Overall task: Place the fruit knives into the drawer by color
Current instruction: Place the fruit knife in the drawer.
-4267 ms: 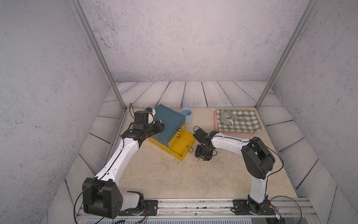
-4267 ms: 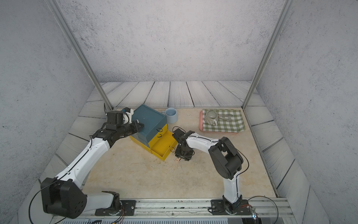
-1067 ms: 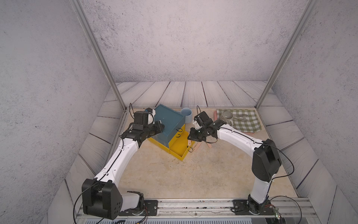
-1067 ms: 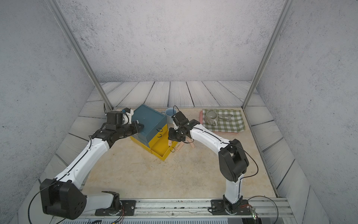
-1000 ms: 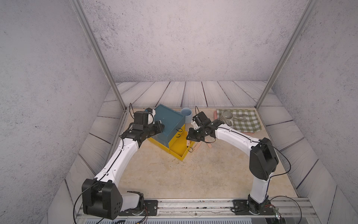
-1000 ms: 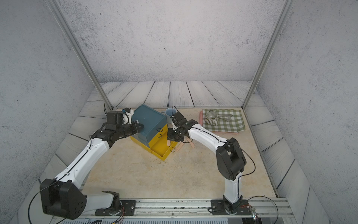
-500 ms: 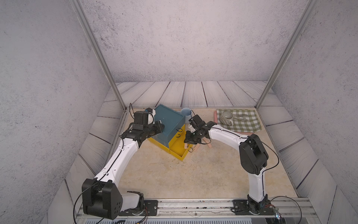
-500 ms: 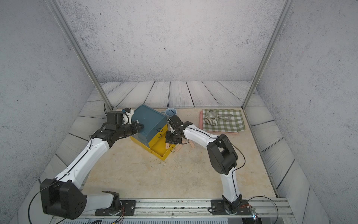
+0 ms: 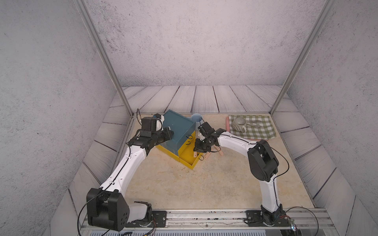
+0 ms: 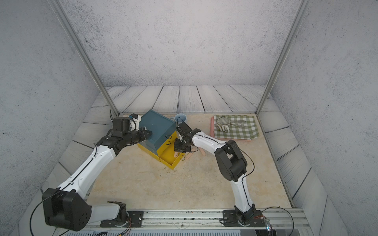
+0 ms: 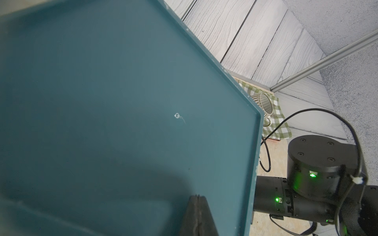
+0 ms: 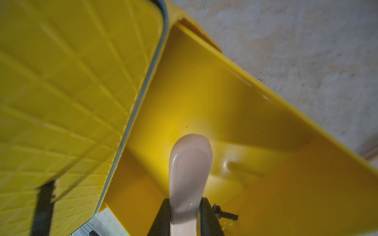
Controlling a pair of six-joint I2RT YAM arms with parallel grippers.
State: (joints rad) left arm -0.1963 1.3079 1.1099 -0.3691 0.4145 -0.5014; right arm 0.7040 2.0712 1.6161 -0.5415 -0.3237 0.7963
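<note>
Right end effector (image 12: 185,216) grips a pink knife (image 12: 190,163) over the open yellow drawer (image 12: 245,98); closed left end effector (image 11: 197,212) apparently braces the chest (image 11: 122,102)

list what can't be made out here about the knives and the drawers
Closed upper tiers of the chest: fronts hide contents, every view.
Open bottom drawer: right end effector covers part of its floor in both top views; right wrist view is blurred, held pink knife blocks part.
Loose knives beside it: right arm overlaps them in both top views; count unclear.
Left end effector: cut off by left wrist view's edge.
</note>
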